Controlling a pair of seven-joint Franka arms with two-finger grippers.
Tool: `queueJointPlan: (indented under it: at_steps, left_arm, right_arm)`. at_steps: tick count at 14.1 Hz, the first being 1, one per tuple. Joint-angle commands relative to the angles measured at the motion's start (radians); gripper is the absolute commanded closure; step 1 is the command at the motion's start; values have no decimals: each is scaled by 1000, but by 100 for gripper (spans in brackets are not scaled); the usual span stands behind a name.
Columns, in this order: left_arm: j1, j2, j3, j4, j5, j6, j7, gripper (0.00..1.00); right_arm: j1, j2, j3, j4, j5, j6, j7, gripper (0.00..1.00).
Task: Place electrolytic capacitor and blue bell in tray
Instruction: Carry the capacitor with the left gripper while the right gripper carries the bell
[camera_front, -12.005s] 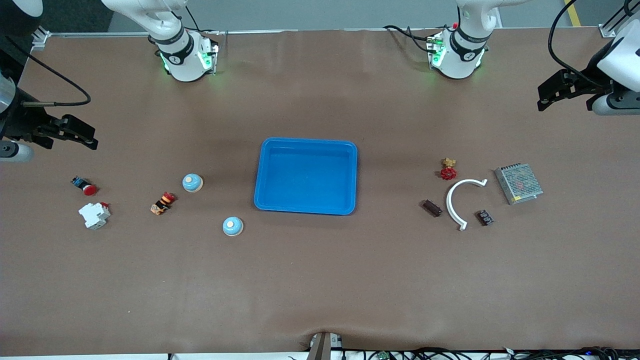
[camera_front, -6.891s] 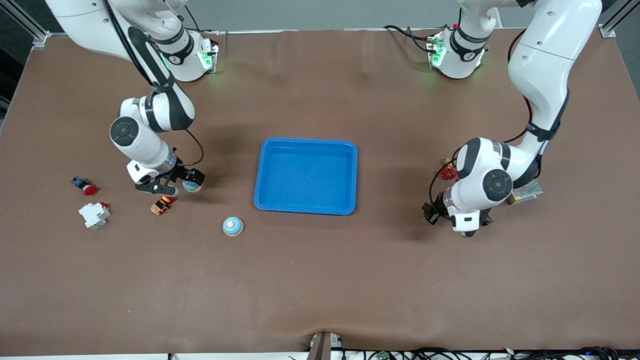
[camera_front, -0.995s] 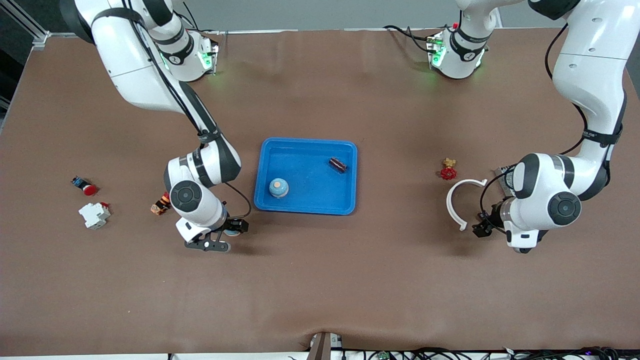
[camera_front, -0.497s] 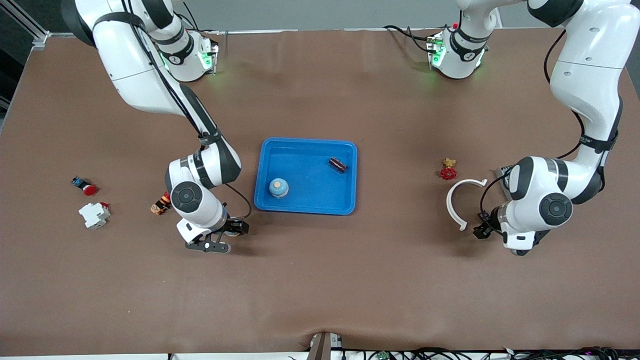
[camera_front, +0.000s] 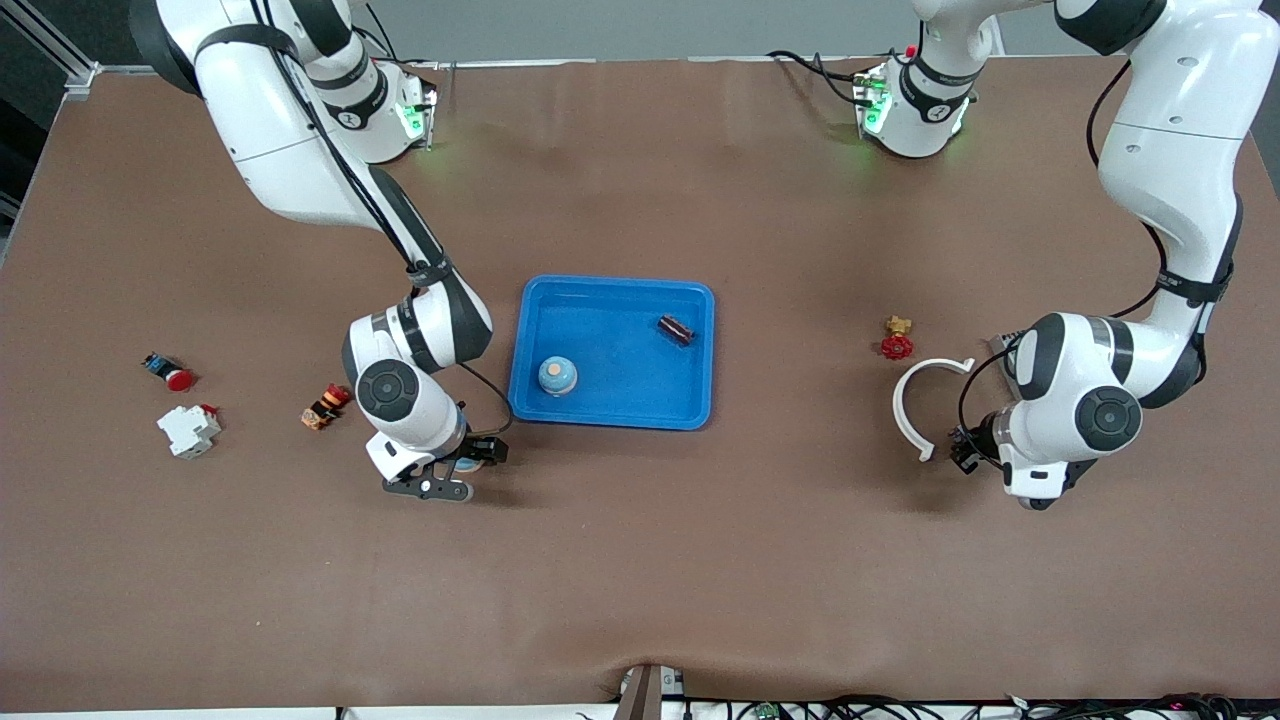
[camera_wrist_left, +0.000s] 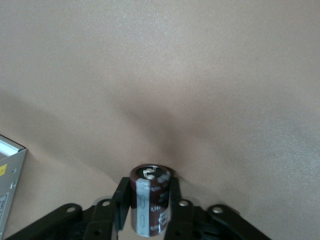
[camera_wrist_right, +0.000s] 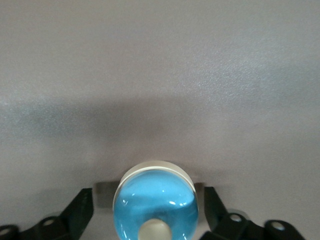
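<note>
The blue tray (camera_front: 690, 395) lies mid-table and holds one blue bell (camera_front: 557, 375) and one dark electrolytic capacitor (camera_front: 676, 329). My right gripper (camera_front: 462, 468) is low beside the tray's corner nearest the front camera, at the right arm's end. In the right wrist view it (camera_wrist_right: 156, 192) is open around a second blue bell (camera_wrist_right: 156, 207). My left gripper (camera_front: 966, 450) is low beside the white arc piece. In the left wrist view it (camera_wrist_left: 150, 195) is shut on a second dark capacitor (camera_wrist_left: 150, 205), held upright.
A white arc piece (camera_front: 912, 400) and a red valve (camera_front: 897, 344) lie toward the left arm's end. A metal box (camera_wrist_left: 7, 185) lies close to the left gripper. A white breaker (camera_front: 188, 430), a red button (camera_front: 172, 376) and an orange-black part (camera_front: 325, 407) lie toward the right arm's end.
My right gripper has shifted a little toward the tray with the bell between its fingers. My left arm has shifted slightly toward the arc piece. The tray's contents have not moved.
</note>
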Motion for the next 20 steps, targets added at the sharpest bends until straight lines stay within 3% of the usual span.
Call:
queueJointPlan:
  at_steps: [1,2,6,11,13,16,20]
  left_arm:
    - [-4,-14,-9,-4,23,-15,4,100]
    - [-3,-17,-15,-1,23,-20,4,100]
    - [-20,-65,-32,5,18,-81,-4,100]
    - [-18,-120,-73,5,14,-136,-13,100]
    - [-17,-139,-111,5,7,-168,-25,100]
    - [-15,-154,-182,4,7,-199,-119,100]
    - [-15,-160,-283,5,6,-221,-241,100]
  right_arm:
    - [2,-6,3,-14,-6,-5,21,67]
    - [0,-7,3,-14,-6,-11,22,100]
    - [2,-44,12,-12,-4,-98,60,100]
    - [39,-194,15,-58,25,-303,119,100]
    - [71,-260,15,-132,75,-291,148,100]
    - [149,-331,15,-225,82,-255,276,100]
    - [215,-399,15,-403,82,-84,370,100]
